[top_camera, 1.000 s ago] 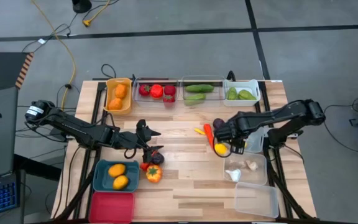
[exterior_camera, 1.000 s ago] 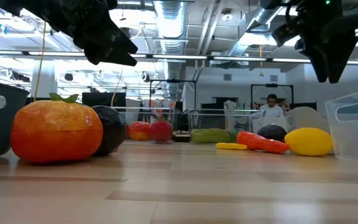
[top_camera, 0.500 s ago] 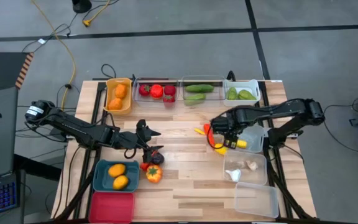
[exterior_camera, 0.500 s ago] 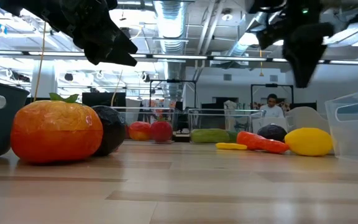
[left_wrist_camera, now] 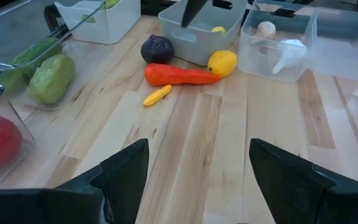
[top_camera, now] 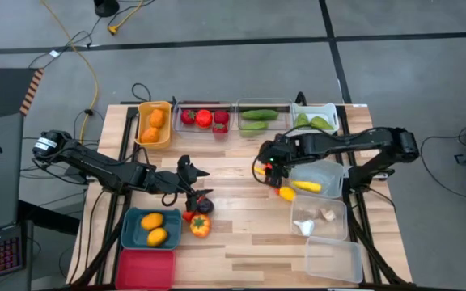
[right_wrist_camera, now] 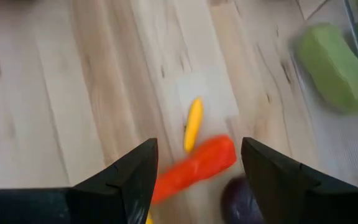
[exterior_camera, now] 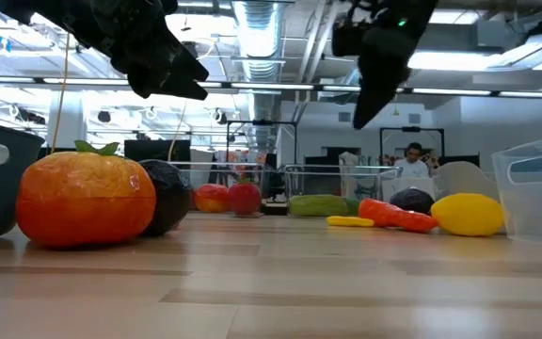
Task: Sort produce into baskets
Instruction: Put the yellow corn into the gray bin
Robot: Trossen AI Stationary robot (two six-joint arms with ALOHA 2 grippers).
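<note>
1. The right gripper (top_camera: 267,166) has slid from over the lemon (top_camera: 286,193) across to the carrot (top_camera: 270,174). The left gripper (top_camera: 191,187) has not moved.
2. The right gripper's fingers are open and empty, above the carrot and the small yellow piece (right_wrist_camera: 192,123). The left is open and empty too, over bare table behind the orange pepper (top_camera: 200,225).
3. The carrot touches the purple fruit (left_wrist_camera: 157,48), so a grab could bump it away.
4. The fingers might pinch the yellow piece by mistake.
5. The round lemon could roll off.

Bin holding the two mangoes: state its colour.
Teal bin, clearest in the high view.
</note>
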